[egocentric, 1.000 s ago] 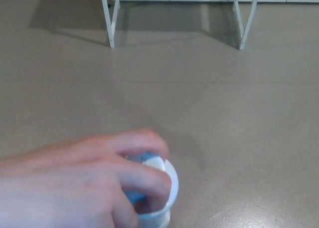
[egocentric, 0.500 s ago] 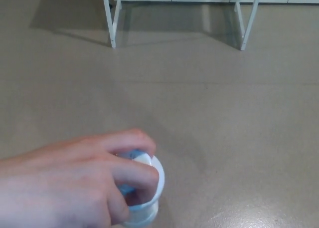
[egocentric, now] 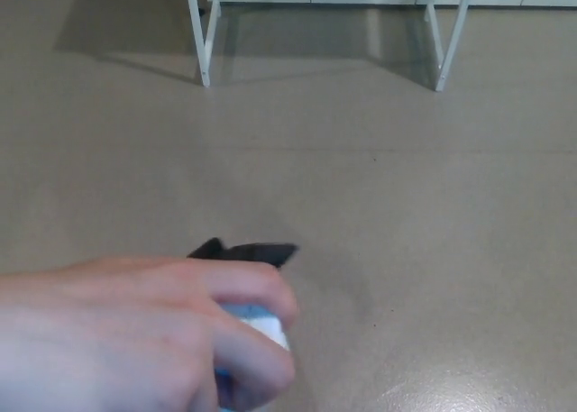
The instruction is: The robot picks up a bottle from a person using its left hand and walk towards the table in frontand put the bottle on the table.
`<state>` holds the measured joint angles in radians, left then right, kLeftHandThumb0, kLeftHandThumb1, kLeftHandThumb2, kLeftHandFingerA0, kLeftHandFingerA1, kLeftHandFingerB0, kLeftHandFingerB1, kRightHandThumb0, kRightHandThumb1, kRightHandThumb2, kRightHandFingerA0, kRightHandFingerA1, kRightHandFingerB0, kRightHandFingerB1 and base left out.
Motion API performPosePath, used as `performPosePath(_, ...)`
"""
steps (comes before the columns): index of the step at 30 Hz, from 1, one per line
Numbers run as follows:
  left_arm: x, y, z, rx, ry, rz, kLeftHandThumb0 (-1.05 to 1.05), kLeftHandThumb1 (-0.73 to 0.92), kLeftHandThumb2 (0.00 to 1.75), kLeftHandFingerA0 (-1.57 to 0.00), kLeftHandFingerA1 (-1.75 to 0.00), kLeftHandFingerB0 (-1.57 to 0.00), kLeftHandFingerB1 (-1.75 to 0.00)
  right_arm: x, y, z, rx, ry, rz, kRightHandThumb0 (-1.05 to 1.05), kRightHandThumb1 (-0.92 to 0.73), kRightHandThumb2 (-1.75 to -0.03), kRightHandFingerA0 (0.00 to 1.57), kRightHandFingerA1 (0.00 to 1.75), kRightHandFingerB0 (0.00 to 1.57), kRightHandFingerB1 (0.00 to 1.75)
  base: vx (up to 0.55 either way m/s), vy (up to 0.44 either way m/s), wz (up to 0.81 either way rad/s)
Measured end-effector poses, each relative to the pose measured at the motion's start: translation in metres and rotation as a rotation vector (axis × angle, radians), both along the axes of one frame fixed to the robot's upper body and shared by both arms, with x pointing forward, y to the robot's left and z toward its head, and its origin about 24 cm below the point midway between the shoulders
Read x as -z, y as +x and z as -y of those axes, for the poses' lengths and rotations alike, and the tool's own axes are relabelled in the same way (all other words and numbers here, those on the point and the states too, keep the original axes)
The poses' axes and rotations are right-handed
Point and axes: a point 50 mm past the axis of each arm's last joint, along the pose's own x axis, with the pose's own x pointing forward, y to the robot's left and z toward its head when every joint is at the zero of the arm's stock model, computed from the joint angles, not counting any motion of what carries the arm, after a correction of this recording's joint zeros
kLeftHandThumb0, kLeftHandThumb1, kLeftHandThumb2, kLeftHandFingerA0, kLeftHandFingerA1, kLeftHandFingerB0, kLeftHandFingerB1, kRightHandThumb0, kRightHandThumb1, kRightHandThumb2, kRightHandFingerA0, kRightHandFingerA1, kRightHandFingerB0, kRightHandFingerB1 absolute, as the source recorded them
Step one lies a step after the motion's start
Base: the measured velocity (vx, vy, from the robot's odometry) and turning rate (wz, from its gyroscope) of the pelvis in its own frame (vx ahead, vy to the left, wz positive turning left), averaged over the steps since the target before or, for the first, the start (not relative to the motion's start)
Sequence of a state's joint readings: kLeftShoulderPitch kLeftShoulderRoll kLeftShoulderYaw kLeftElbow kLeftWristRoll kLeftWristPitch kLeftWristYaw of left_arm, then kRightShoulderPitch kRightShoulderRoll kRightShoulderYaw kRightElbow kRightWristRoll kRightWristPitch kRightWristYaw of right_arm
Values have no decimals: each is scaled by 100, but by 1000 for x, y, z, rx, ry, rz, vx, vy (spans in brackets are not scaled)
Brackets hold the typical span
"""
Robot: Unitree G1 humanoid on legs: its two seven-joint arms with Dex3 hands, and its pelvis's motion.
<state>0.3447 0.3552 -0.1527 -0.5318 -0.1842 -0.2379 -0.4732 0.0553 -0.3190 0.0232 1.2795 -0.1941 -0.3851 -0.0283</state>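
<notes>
A person's hand [egocentric: 126,335] fills the lower left of the head view and holds the bottle [egocentric: 263,325], of which only a bit of white and blue shows between the person's fingers. Just above that hand, a black part of my left hand [egocentric: 245,251] pokes out. The person's hand hides the rest of it, so I cannot make out whether it touches the bottle. My right hand does not show.
White legs [egocentric: 200,35] of the table stand at the far top left, and more white legs [egocentric: 447,35] at the top right. Grey-brown floor [egocentric: 406,214] lies between them and me.
The person's hand has slid down and left with the bottle, covering more of it. A black part of my left hand has come into view just above it.
</notes>
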Motion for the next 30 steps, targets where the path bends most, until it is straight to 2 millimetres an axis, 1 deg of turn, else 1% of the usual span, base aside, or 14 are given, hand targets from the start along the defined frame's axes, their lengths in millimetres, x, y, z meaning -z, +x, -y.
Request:
performPosePath(1,-2,0,2,10,-3,4,-83,33,52,-22,-68,-4,-60,0,0,0,-1,0,-1,-64,-61,-93,49,57,35,50,0,0,0)
performPosePath(2,-5,1,6,27,-8,10,-85,29,60,-23,-67,-6,-59,0,0,0,-3,-1,-3,-64,-67,-68,52,47,37,38,0,0,0)
performPosePath(4,-8,1,10,46,-11,16,-86,29,60,-26,-65,-6,-59,0,1,-1,-6,-1,-5,-62,-60,-93,48,57,35,50,0,0,0)
performPosePath(5,-9,1,12,53,-13,18,-77,43,54,-54,-61,-13,-59,0,1,-1,-8,-2,-6,-63,-61,-94,50,58,33,49,0,0,0)
performPosePath(6,-11,0,15,66,-15,21,-77,43,54,-54,-61,-13,-59,0,2,-1,-9,-2,-4,-63,-61,-94,50,58,33,49,0,0,0)
performPosePath(7,-12,0,18,70,-19,23,-68,43,79,-100,-66,-19,-57,0,3,-1,-10,-2,-3,-62,-60,-94,51,58,34,49,0,0,0)
performPosePath(8,-12,0,20,67,-33,25,-55,62,59,-130,-57,-43,-51,0,3,-1,-10,-2,-2,-63,-61,-94,51,58,34,50,0,0,0)
performPosePath(9,-12,1,23,59,-47,28,-40,57,66,-155,-70,-97,-48,0,4,-1,-10,-2,0,-63,-75,-63,54,46,42,37,0,0,0)
performPosePath(12,-8,2,32,-1,-120,24,-41,43,87,-150,-90,-126,-64,0,7,-2,-21,-3,0,-64,-75,-63,54,48,44,39,0,0,0)
performPosePath(13,-7,2,34,-23,-139,20,-41,43,87,-150,-90,-126,-64,0,7,-2,-27,-4,-1,-64,-75,-63,54,48,44,39,0,0,0)
performPosePath(14,-6,2,34,-33,-147,18,-45,43,93,-144,-108,-129,-97,0,7,-2,-29,-4,-1,-64,-75,-62,54,47,44,39,0,0,0)
performPosePath(17,1,-1,37,-109,-178,0,-41,36,105,-140,-113,-127,-105,0,7,-3,-40,-4,-4,-62,-75,-63,53,46,44,38,0,0,0)
performPosePath(25,10,-4,36,-201,-149,-19,-40,27,114,-144,-109,-126,-102,1,8,-5,-78,-10,-22,-65,-72,-66,49,44,42,38,0,0,0)
performPosePath(30,10,-1,34,-221,-134,-2,-46,39,94,-143,-107,-127,-97,0,14,-6,-93,-14,-18,-66,-72,-66,51,45,41,38,0,0,0)
